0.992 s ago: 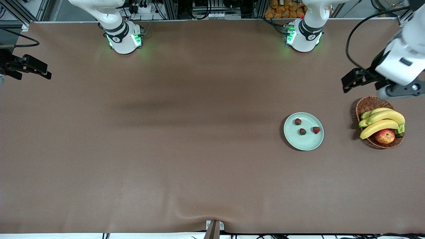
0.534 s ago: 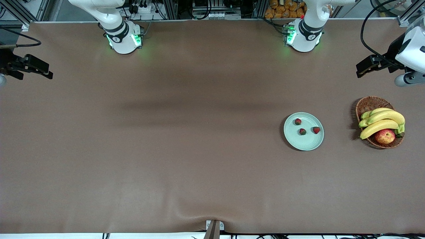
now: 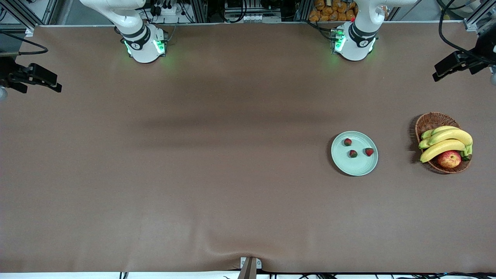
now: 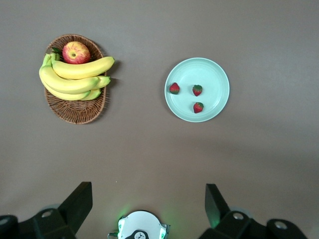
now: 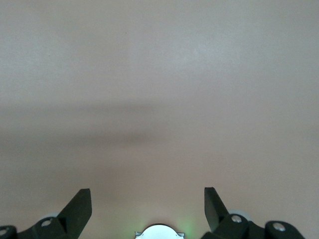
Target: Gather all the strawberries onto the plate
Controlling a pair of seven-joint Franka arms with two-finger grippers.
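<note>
In the front view, the pale green plate [image 3: 354, 153] sits on the brown table [image 3: 217, 186] in the right half of the frame, a little below mid-height, and all three strawberries [image 3: 353, 154] lie in its upper part, apart from each other and clear of the rim. Toward the right edge of the frame, well apart from the plate, a wicker basket [image 3: 429, 122] holds a bunch of bananas [image 3: 445, 141] and an apple [image 3: 449, 159]. The left hand [image 3: 445, 69] hangs at the upper right edge of the frame, over the table toward the left arm's end, above the basket in the picture; the right hand [image 3: 37, 77] hangs at the upper left edge, over bare table toward the right arm's end. In the left wrist view, looking straight down, the left hand [image 4: 147, 204] shows its two dark fingers [image 4: 77, 204] spread wide at the bottom of the frame with nothing between them; the plate [image 4: 214, 72] with the three strawberries [image 4: 198, 90] lies right of centre in the upper half, and the basket [image 4: 75, 109] with bananas [image 4: 75, 79] and apple [image 4: 76, 52] lies at the upper left. In the right wrist view, the right hand [image 5: 147, 204] is likewise open and empty, its fingers [image 5: 79, 206] parted at the bottom of the frame over plain table [image 5: 159, 89].
</note>
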